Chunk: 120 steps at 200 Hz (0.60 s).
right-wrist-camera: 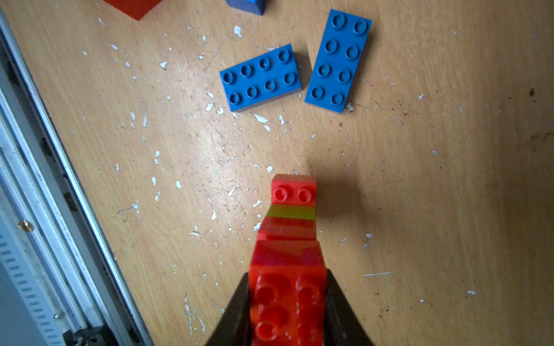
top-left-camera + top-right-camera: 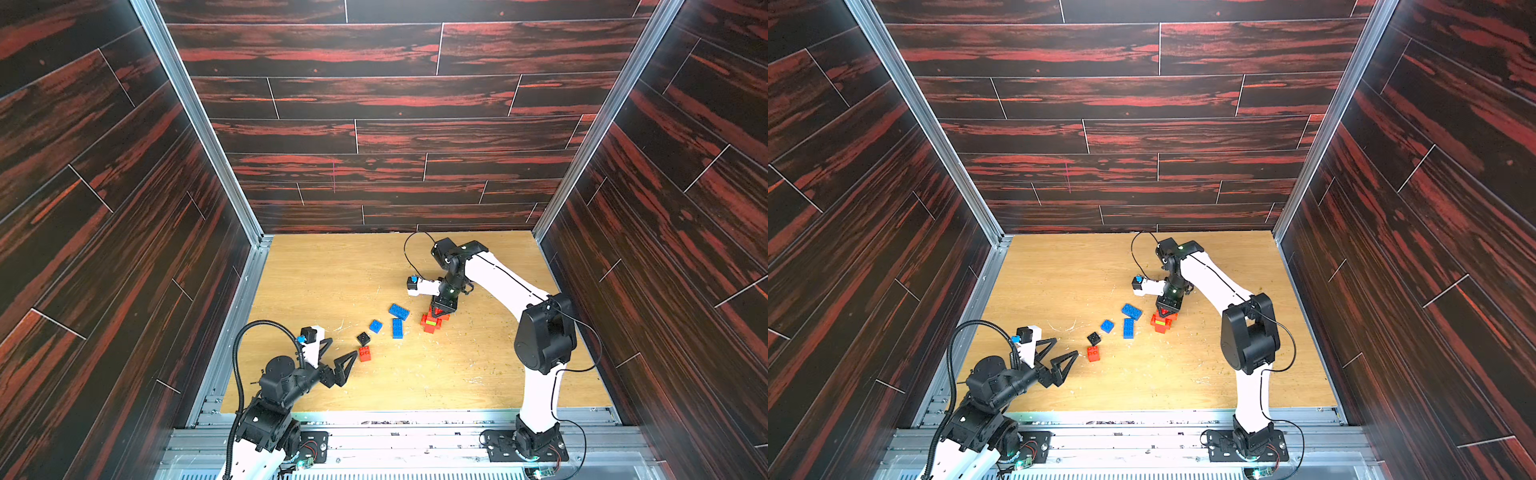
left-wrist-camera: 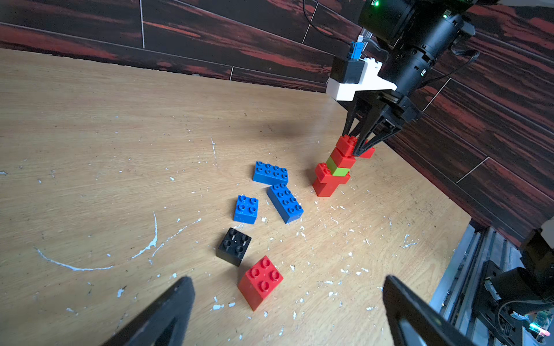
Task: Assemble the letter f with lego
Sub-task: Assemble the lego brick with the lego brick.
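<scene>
Jaws-wise, got the right gripper [image 3: 357,149] pinching the top red brick [image 1: 287,299] of the red-and-green stack [image 3: 329,179], left gripper [image 2: 343,347] gaping empty near a loose red brick [image 3: 260,281], looks maybe half done, with blue bricks [image 3: 271,173] and black brick [image 3: 234,246] between them unused.

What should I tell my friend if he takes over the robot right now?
The left end effector is open and empty, near the loose red brick.
The right end effector is shut on the top red brick of the tower.
The tower is red with one green brick, and a red brick sticks out low down.
Loose on the table: two long blue bricks, a square blue brick, a black brick and that red one.
Done: the stem is stacked.
Left: probably seat the top brick, let go, and check it reads as an f.
</scene>
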Tool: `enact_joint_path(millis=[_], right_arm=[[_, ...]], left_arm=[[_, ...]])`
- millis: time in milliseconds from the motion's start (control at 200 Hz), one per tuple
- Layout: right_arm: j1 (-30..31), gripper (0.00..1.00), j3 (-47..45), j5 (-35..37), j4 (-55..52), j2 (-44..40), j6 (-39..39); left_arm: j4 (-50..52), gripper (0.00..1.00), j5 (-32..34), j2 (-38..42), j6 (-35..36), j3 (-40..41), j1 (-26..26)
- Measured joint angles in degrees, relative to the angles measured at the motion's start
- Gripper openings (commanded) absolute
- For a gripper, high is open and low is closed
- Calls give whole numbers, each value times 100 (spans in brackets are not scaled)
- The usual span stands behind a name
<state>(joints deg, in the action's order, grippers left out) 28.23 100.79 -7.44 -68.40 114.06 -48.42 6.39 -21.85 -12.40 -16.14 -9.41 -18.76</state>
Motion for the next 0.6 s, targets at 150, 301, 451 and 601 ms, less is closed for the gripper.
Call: enact_joint_path(millis=[150,301,451,601], right_arm=[[-2,12,-2,-33,-9,0,-2],[-2,12,-7,-33,-9,0,0],[-2,11,-39,4,4,-7,0],[0,11,-146,35,74,-48,-9]], left_arm=[[0,100,0,0,0,0,0],[0,100,0,0,0,0,0],[0,100,0,0,0,0,0],[0,100,0,0,0,0,0]])
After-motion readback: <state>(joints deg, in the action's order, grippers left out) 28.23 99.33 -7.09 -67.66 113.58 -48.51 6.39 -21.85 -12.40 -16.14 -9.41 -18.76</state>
